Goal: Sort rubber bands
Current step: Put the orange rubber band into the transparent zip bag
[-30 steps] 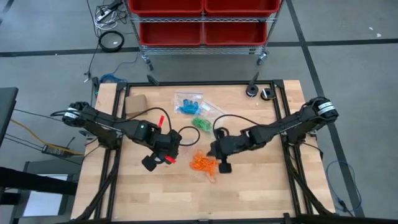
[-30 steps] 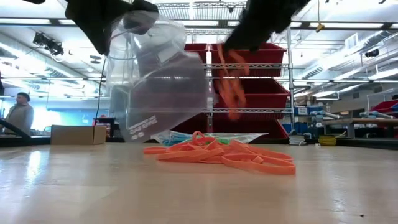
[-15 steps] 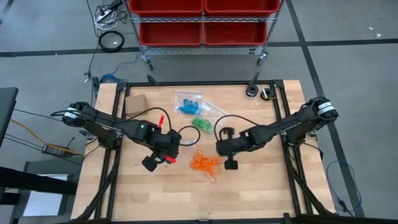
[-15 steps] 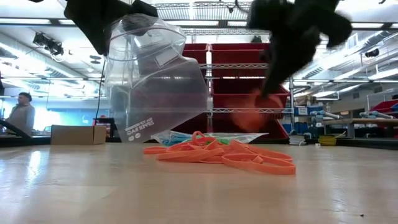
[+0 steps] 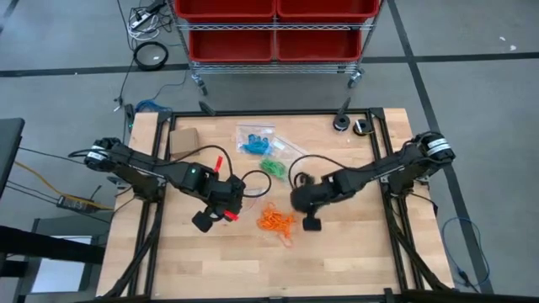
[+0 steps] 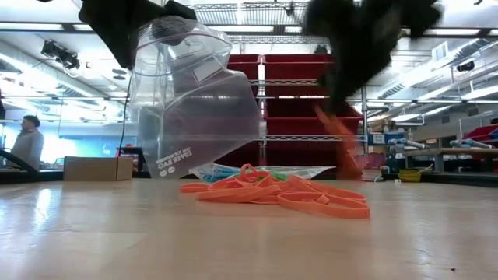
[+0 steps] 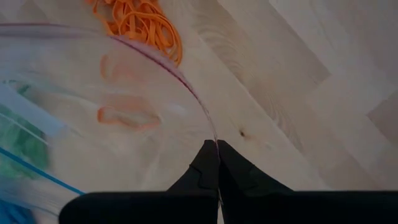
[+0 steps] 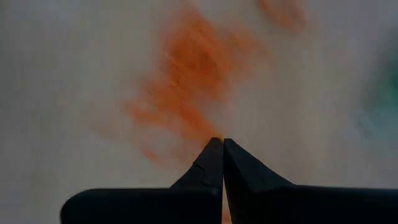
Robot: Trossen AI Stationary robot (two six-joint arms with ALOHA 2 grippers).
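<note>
A pile of orange rubber bands [image 5: 275, 220] [image 6: 276, 192] lies mid-table, and some show in the left wrist view [image 7: 140, 22]. My left gripper [image 7: 217, 144] [image 6: 128, 27] is shut on a clear plastic bag [image 6: 194, 101] that hangs left of the pile, above the table. A few orange bands [image 7: 124, 115] show through the bag's wall. My right gripper [image 8: 221, 142] [image 5: 296, 200] is shut above the pile's right side, and an orange band [image 6: 338, 140] dangles below it. My left gripper pinches the bag's top rim [image 7: 211, 134] by the zip line between its two fingers, coming steeply from above. The bag hangs below the fingers with its mouth bulging wide, clear of the table. My right gripper pinches the top of an orange band [image 6: 331, 117], slanting down from the table's right. The band hangs slack below the fingers, clear of the pile.
Clear bags with blue bands [image 5: 255, 140] and green bands [image 5: 272, 167] lie toward the far edge. A tan cardboard box [image 5: 184, 137] sits far left, and small dark parts [image 5: 341, 124] far right. A cart with red bins [image 5: 274, 34] stands beyond the table.
My right gripper has gone a little toward the table's right edge and down, tipping as it went, and the orange band has swung along below it. The bag and my left gripper have kept still.
</note>
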